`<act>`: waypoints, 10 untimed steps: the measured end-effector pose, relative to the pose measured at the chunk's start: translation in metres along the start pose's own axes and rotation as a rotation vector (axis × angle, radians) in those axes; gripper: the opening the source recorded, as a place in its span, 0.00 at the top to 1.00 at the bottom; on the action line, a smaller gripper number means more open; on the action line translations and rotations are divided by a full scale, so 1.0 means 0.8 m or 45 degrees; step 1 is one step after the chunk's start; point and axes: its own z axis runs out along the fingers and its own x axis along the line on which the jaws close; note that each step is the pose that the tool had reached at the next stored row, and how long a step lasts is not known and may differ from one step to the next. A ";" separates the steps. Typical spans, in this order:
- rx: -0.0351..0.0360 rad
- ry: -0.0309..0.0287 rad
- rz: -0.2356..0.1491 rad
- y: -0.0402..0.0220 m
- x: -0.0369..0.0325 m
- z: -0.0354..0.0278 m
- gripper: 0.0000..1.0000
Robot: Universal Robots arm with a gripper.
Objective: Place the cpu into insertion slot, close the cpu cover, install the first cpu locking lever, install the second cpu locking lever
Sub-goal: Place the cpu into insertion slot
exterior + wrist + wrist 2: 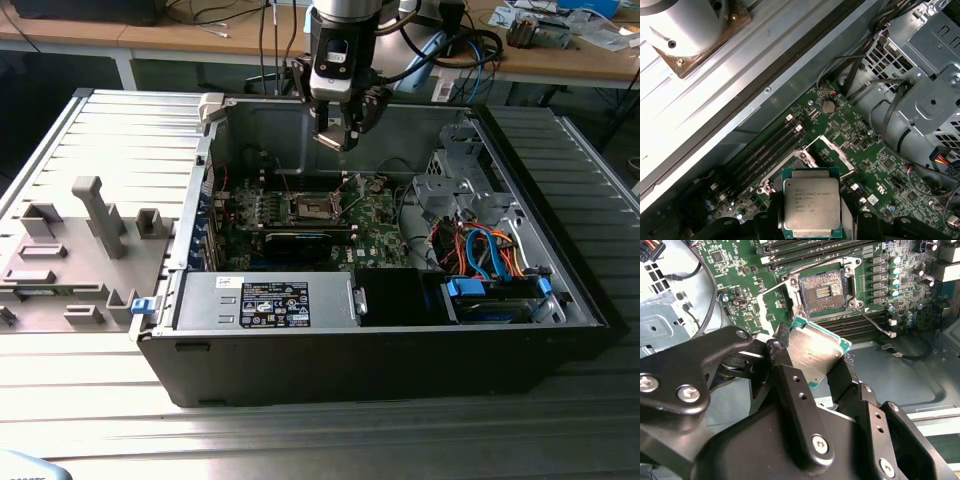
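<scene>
Clamps chip (811, 207) by two edges in the gripper (812, 361), hovering above the uncovered socket (822, 290), presumably sparing its underside contacts.

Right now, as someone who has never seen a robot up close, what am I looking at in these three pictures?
One picture is taken from a camera off the arm: a robot arm reaches down into an open computer case lying on a metal table. The other two come from cameras riding on the arm's wrist, looking past its claw. The claw is shut on the cpu, a small square chip with a metal top, held in the air above the green motherboard. On that board sits the insertion slot, open and empty. A grey plastic fixture stands at the exterior view's left.
</scene>
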 end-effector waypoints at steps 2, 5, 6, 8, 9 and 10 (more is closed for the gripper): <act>0.0000 -0.0004 0.004 0.0000 0.0000 0.0000 0.45; -0.0002 -0.0010 0.011 0.0000 0.0000 0.0001 0.45; -0.0002 -0.0012 0.014 0.0000 0.0000 0.0001 0.45; -0.0003 -0.0016 0.018 0.0000 0.0000 0.0001 0.45; -0.0003 -0.0018 0.021 0.0000 0.0000 0.0002 0.45; -0.0004 -0.0020 0.023 0.0000 0.0000 0.0002 0.45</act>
